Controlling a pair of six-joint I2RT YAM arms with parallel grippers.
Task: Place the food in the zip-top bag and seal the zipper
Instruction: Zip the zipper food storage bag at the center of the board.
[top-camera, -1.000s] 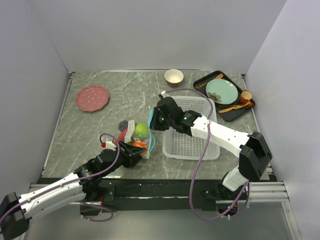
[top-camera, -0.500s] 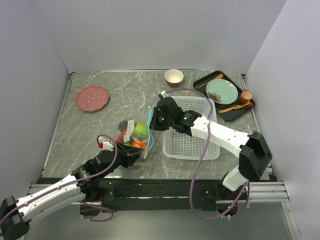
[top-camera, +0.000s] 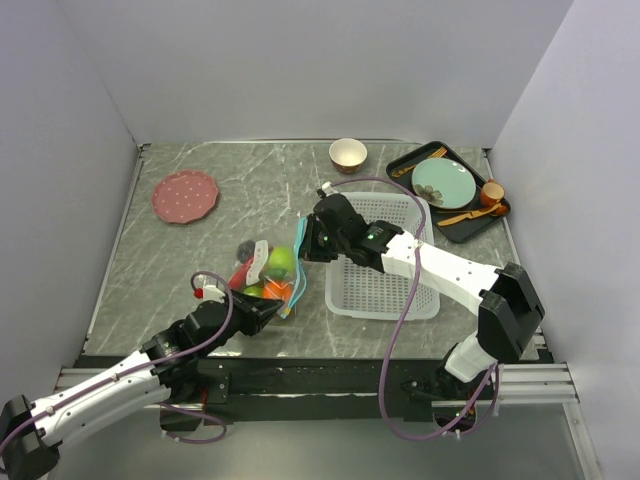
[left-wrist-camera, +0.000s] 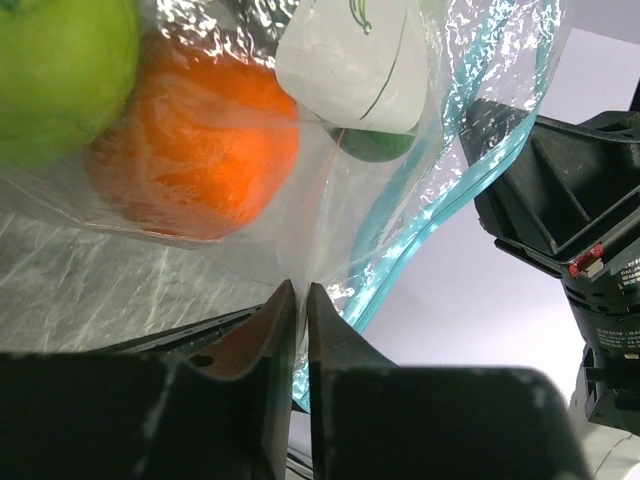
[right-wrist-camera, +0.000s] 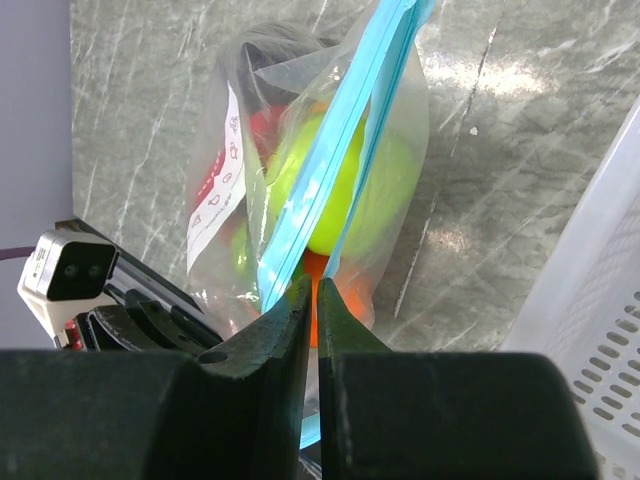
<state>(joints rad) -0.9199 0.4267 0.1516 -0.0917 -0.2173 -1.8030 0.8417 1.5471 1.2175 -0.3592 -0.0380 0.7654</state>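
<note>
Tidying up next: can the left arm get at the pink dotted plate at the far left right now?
Probably not yet: its fingers are pinched on the clear plastic bag of toy food. The marble tabletop between looks bare, so once released the pink dotted plate seems approachable, if within its stretch.

The left arm (top-camera: 110, 385) lies low. Its white forearm runs from the near-left corner of the overhead view forward and rightward to a black wrist. The left gripper (left-wrist-camera: 302, 292) has its two fingers drawn almost together, and only a sliver of gap shows between them, with the film of the zip-top bag (left-wrist-camera: 330, 215) pinched in it. The right arm (top-camera: 450, 272) folds at its elbow (out near the right side) and stretches leftward. The right gripper (right-wrist-camera: 309, 288) is likewise closed, clamped on the zipper (right-wrist-camera: 330, 150) — the two grippers sit near each other, tips pointing roughly toward one another.
</note>
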